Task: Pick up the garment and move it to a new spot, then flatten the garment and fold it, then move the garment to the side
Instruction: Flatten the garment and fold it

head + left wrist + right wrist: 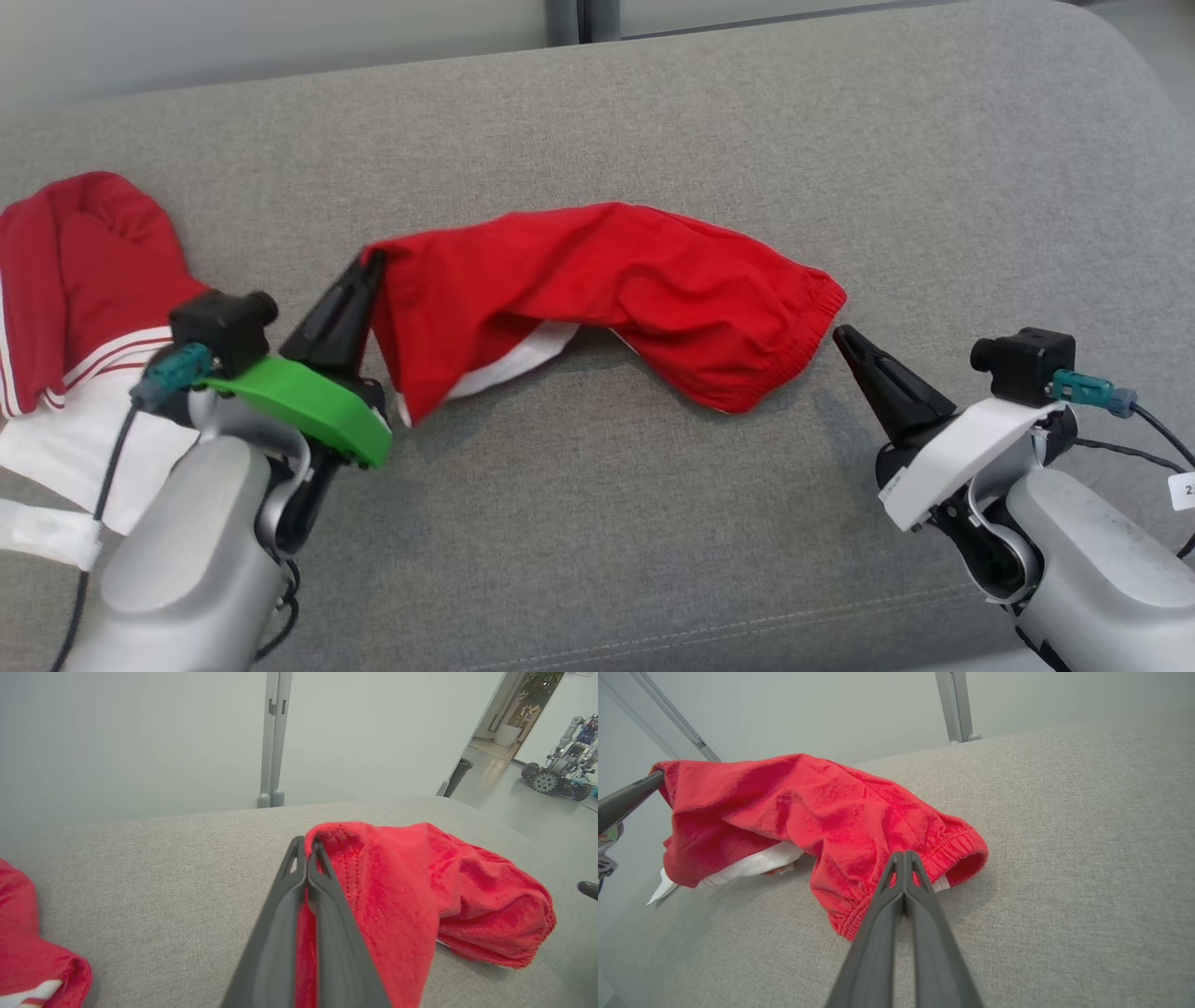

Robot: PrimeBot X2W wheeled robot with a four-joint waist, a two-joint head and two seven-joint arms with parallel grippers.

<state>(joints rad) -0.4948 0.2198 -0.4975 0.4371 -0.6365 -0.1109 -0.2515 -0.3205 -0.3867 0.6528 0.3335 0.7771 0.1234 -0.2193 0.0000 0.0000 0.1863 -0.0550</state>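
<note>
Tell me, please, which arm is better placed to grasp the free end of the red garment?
Right. The right hand is shut and empty, its tip beside the elastic end of the garment, while the left hand is clamped on the opposite corner.

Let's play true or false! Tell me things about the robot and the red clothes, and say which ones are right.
1. The left end effector pinches a corner of the red garment. True.
2. The right end effector grips the garment too. False: it is shut on nothing, beside the elastic hem.
3. The garment lies on a grey cushion. True.
4. The garment is neatly folded. False: it is crumpled.
5. A red and white garment lies on the robot's left. True.
</note>
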